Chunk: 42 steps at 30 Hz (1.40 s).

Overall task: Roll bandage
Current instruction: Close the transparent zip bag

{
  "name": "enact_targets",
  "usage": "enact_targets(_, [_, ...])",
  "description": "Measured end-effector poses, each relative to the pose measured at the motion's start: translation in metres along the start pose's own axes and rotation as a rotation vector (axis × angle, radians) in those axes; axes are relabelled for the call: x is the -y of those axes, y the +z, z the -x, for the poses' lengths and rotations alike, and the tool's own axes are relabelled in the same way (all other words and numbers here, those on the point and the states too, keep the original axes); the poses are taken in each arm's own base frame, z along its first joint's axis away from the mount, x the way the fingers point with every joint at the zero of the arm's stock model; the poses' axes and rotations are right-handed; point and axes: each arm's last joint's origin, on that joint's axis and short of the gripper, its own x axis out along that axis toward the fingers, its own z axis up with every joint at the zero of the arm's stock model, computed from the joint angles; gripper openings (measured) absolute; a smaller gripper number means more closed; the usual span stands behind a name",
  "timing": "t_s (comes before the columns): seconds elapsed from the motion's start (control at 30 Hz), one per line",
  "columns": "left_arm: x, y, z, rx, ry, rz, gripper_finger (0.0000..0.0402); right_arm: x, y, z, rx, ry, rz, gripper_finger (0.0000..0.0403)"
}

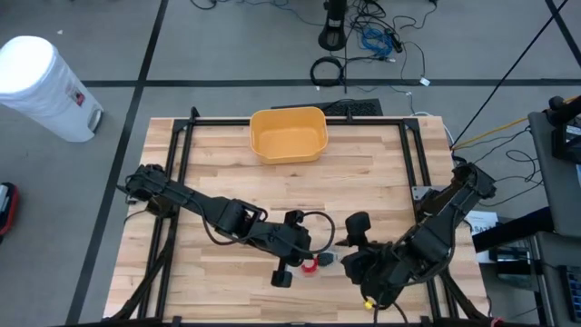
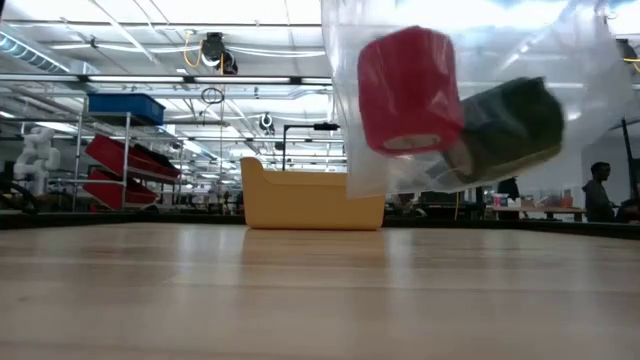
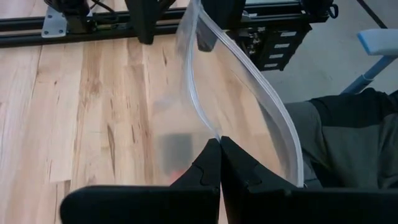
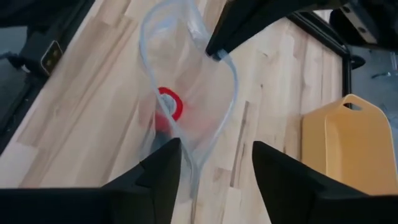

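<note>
Overhead, table-level, two wrist views

Materials I see over the wood surface (image 1: 363, 163)
Clear glossy plastic bag (image 4: 186, 93); inside it, a matt red cloth roll (image 2: 408, 92).

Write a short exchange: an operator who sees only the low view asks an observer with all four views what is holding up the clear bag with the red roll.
Operator: What holds the clear bag off the table?
Observer: The left gripper, shut on the bag's rim.
Operator: Where is the right gripper?
Observer: The right gripper is open, right at the bag's mouth, looking down into it.
</note>
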Motion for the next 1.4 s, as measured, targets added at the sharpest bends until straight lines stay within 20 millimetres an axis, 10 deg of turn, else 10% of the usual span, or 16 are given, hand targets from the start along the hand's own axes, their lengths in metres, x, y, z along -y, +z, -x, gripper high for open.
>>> enact_targets(0.67, [0.001, 0.000, 0.000, 0.002, -0.003, -0.012, 0.0005, 0.001, 0.006, -0.002, 0.039, 0.034, -0.030, 0.0006])
enact_targets(1.1, [0.047, -0.008, 0.007, 0.021, -0.039, -0.022, 0.0210, -0.010, -0.013, -0.025, -0.046, -0.022, -0.100, 0.0001])
enact_targets(1.4, [0.081, -0.050, 0.000, -0.074, 0.377, 0.074, 0.0242, -0.016, -0.016, -0.021, -0.041, -0.007, -0.114, 0.0000])
